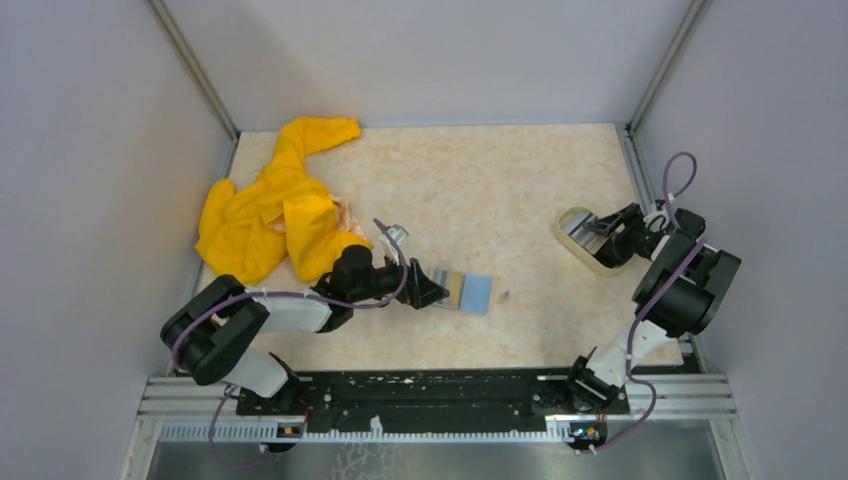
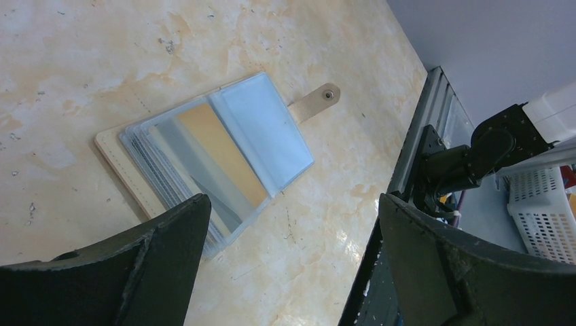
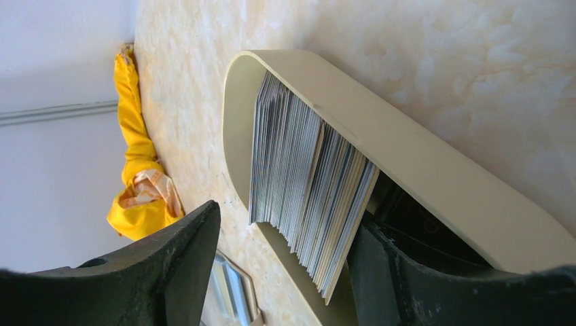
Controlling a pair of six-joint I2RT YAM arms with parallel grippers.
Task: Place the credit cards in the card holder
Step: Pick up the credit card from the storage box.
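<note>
Progress looks slight: nearest the bases, the left gripper (image 2: 293,204) hangs with jaws spread wide at the edge of the open tan folding card holder (image 2: 224,142), its clear sleeves fanned on the marbled table (image 1: 520,180), and whether any sleeve is filled I cannot tell. Farther right, the right gripper (image 3: 285,217) straddles, wide and unclamped, the 1 stack of silvery-grey credit cards (image 3: 306,183) standing in the oval cream dish (image 3: 421,170), so most of the work seems to remain. Farthest left lies a crumpled yellow cloth (image 1: 270,210).

The card holder (image 2: 224,153) is showing glossy clear plastic sleeves over a matt tan cover. The credit cards (image 3: 306,197) are shining smooth in a satiny cream dish (image 3: 421,163). The marbled tabletop (image 2: 102,61) is gleaming faintly; the yellow cloth (image 1: 270,210) is looking matt.
</note>
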